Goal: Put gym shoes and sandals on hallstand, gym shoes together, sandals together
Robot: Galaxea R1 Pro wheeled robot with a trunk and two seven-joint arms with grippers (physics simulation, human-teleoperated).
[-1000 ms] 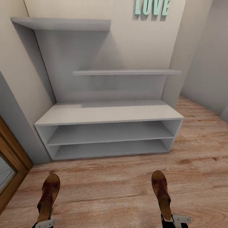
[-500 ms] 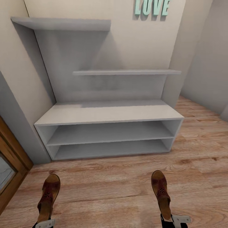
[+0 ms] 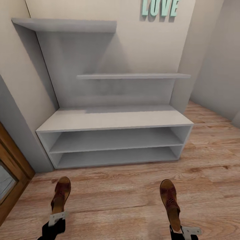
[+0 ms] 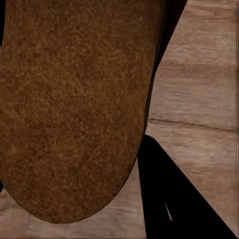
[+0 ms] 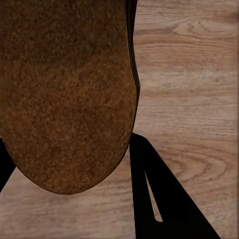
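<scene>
While gripped at the heel by the left gripper [image 3: 57, 218], left sandal [image 3: 60, 195] juts forward, toe toward the hallstand [image 3: 113, 120]. Closed on it, that gripper. Right sandal [image 3: 169, 200] likewise clamped at the heel in the right gripper [image 3: 187, 230], toe ahead. Tan insole [image 4: 74, 99] close against the left wrist camera; same on the right [image 5: 64, 94]. Beneath both, corridor floor [image 3: 116, 200]; rack tiers beyond, ahead of the toes.

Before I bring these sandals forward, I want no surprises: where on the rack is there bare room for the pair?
The hallstand looks bare throughout: its flat top, the upper tier between the side walls, and the lower tier by the floor. The two wall shelves are bare too. Nothing looks crowded. The left sandal and right sandal are held out over the corridor floor.
</scene>
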